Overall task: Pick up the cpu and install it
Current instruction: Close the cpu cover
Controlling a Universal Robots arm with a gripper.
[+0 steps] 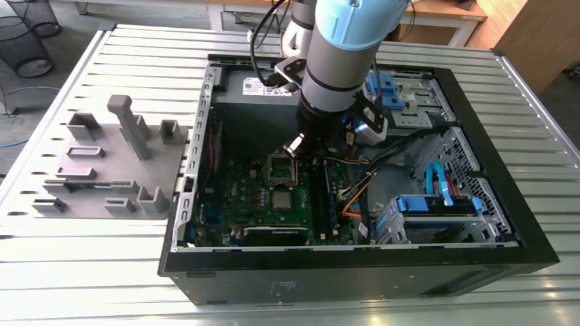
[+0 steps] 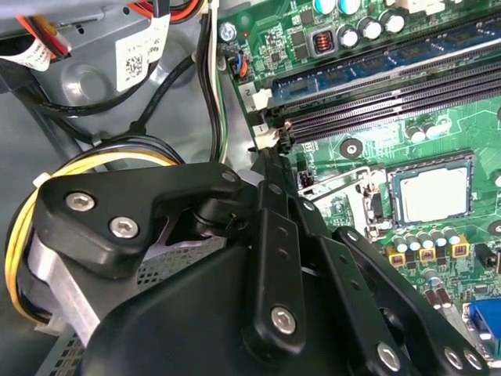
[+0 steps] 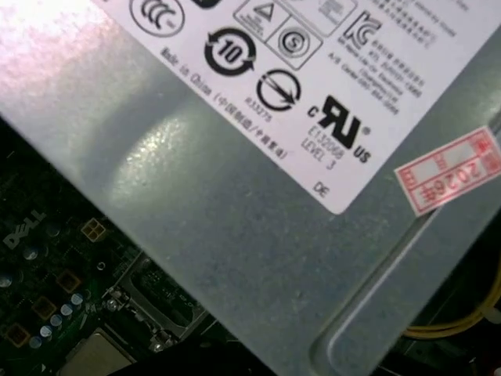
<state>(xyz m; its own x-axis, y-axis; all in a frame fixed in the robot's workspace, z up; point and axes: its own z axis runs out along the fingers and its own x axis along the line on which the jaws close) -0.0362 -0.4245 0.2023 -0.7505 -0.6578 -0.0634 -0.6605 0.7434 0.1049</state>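
Cpu (image 1: 282,199) lies flat in its socket on the green motherboard (image 1: 238,197), inside the open PC case (image 1: 363,272) on the slatted desk (image 1: 118,272). Hinged socket frame (image 1: 281,166) stands up open just beside it (on the power supply (image 1: 249,87) side). Tool (image 1: 298,145) hangs over the board near that frame, apart from the cpu. It is fully shut and has hold of nothing. In second wrist view, cpu's silver top faces up, w/ memory slots (image 2: 391,98) nearby.
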